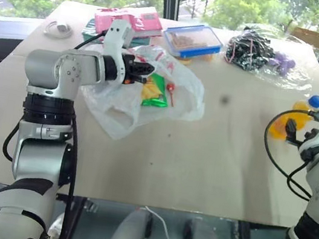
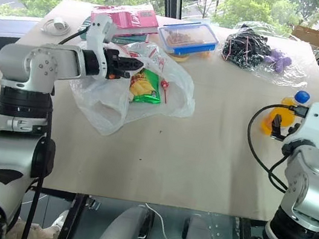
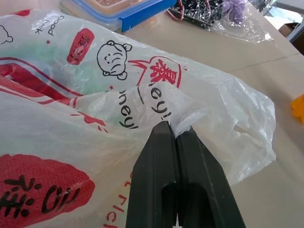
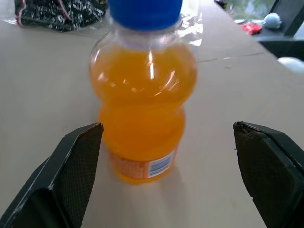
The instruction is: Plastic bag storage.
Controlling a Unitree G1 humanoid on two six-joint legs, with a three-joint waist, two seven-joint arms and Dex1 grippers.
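Observation:
The plastic bag (image 1: 115, 109), thin white with red printed panels, lies crumpled on the left half of the table. A green snack packet (image 1: 155, 92) shows inside it. My left gripper (image 3: 175, 129) is shut on a raised fold of the bag's film, holding that part up off the table. An orange drink bottle (image 4: 142, 95) with a blue cap stands near the table's right edge. My right gripper (image 4: 166, 126) is open just in front of the bottle. Its fingers (image 4: 78, 156) stand wide on either side and touch nothing.
Along the far edge are a pink box (image 1: 127, 19), a blue-rimmed food container (image 1: 192, 39) and a clear bag of black and purple things (image 1: 257, 50). A white round object (image 1: 58, 29) sits at the far left corner. Windows lie beyond the table.

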